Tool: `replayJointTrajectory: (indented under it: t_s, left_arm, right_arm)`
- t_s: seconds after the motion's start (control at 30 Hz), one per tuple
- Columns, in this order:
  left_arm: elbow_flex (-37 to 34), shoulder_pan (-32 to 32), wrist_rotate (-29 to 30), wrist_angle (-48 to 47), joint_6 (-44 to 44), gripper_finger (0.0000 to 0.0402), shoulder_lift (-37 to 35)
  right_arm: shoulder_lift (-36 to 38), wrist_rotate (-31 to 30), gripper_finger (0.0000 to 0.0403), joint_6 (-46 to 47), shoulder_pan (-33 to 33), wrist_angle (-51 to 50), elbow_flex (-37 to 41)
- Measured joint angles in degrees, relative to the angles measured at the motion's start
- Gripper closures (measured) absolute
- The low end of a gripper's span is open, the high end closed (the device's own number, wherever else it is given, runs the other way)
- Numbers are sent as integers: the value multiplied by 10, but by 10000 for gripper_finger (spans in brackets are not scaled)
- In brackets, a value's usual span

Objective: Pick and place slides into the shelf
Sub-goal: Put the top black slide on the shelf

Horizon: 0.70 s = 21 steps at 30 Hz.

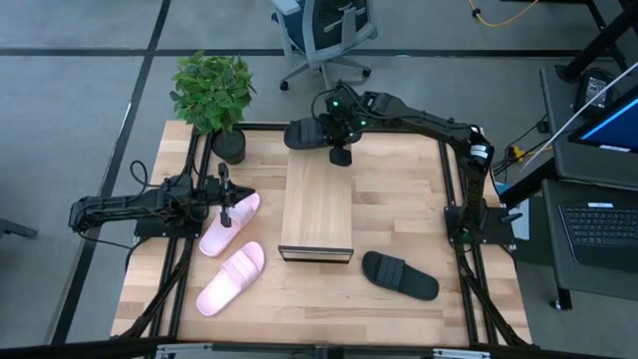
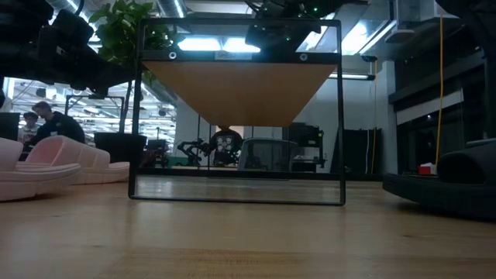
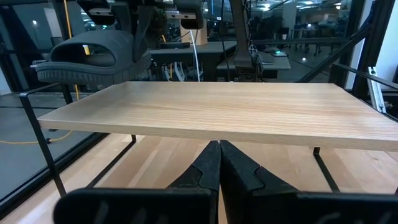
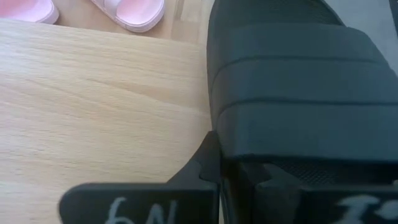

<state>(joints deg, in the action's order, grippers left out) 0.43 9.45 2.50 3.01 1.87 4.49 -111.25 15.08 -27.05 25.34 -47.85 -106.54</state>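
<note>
The shelf [image 1: 317,204] stands mid-table, its light plank top [image 3: 211,109] on a dark frame. My right gripper [image 1: 339,140] is at the shelf's far end, shut on a black slide [image 1: 307,135]. The other black slide [image 1: 399,274] lies sole-down on the table right of the shelf's near end. Two pink slides lie left of the shelf, one farther [image 1: 231,221] and one nearer [image 1: 231,279]. My left gripper [image 1: 224,194] is shut [image 3: 219,162] and pointed level at the shelf, over the farther pink slide's far end. I see no touch. My right gripper holds the black slide near its middle, fingers [image 3: 142,28] coming down from above. The slide [image 4: 298,93] sticks out level toward the table's left, just beyond the shelf's far end at about plank height. The strap hides the exact place of contact.
A potted plant [image 1: 211,90] stands at the table's far left corner, close to the held slide. An office chair [image 1: 324,35] is beyond the far edge. A person [image 2: 46,124] sits in the room behind. Bare tabletop lies along the near edge [image 1: 319,309].
</note>
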Motion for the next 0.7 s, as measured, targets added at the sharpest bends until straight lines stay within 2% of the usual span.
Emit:
replayJointTrajectory:
  t_s: [0.7]
  left_arm:
    - [0,0,0,0,-2,401,0]
  right_arm:
    - [-1,2,392,17,-13,-12,-1]
